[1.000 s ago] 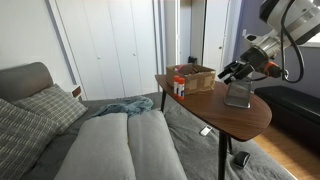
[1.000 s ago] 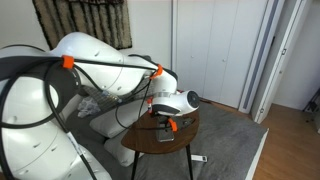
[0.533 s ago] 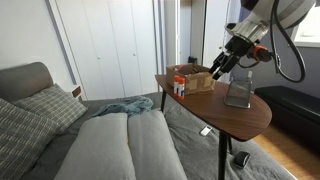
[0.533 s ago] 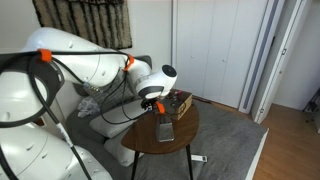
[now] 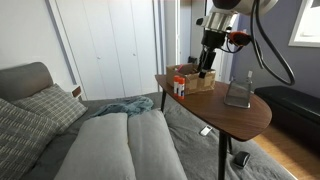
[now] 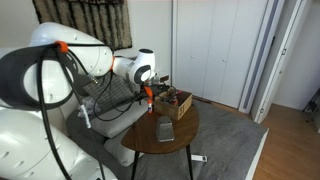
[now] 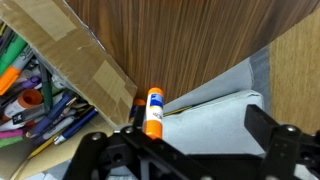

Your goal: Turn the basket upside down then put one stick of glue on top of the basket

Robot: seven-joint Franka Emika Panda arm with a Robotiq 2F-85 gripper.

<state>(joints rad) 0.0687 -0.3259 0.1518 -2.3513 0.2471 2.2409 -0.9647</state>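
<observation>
In an exterior view the tool (image 5: 205,70) is seen poised over the far end of the round wooden bench (image 5: 245,118), just above the open cardboard box (image 5: 195,82). The stick of glue (image 5: 179,87), one of a small upright cluster, stands just beside that box. The mesh basket (image 5: 238,95) is set well apart from the cluster, apparently already mouth-down, so picking one stick is judged to be the step in hand.

In an exterior view taken from elsewhere, the basket is shown at mid-bench, with the box behind it.

In the wrist view the tool's fingers are spread wide and nothing is held. An orange-capped stick is framed left of the gap's centre. The tool should be centred over it, then lowered and closed on the pale body. Little room is left by the box wall, behind which pens (image 7: 40,100) are crammed. A toppled stick could be lost over the edge onto the sofa (image 7: 225,100).
</observation>
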